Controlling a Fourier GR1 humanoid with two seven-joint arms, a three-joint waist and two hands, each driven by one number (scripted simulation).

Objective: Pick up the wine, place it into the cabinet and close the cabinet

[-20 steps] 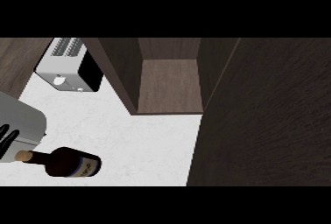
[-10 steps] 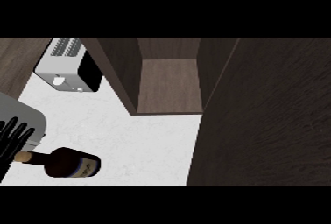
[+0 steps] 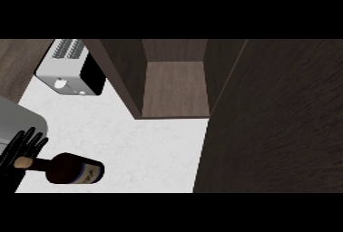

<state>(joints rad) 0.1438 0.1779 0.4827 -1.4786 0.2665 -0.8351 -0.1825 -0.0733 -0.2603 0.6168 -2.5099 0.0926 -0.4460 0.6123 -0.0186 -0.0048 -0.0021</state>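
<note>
Left hand (image 3: 22,146) at the tabletop's (image 3: 140,145) left edge, near corner, with a separate grey object (image 3: 15,120) above it in the view. Fingers straight and spread apart, not clamped on anything. They lie just over the neck of the wine (image 3: 72,169), at or very near touching it; cannot tell which. More black of the hand shows below the neck at the view's edge. Right hand not in view.

The wine lies on its side on the white tabletop near the left edge, still outside the cabinet. Its tan-capped neck points at the left edge and its dark body points toward the middle. Tan label with a blue edge (image 3: 88,171) on the body has dark marks, too small to read. No brand legible.

Toaster (image 3: 64,72) sits at the far left corner: silver, black side, slots on top. No writing readable on it.

Cabinet (image 3: 174,88) at the far edge stands open, its brown inner floor bare. Its dark door (image 3: 275,127) is swung out and covers the tabletop's right side.

Versus the earlier frames, the left hand has come further in from the left edge, so its fingers now reach the neck. Wine, toaster, cabinet and door are in the same places.
</note>
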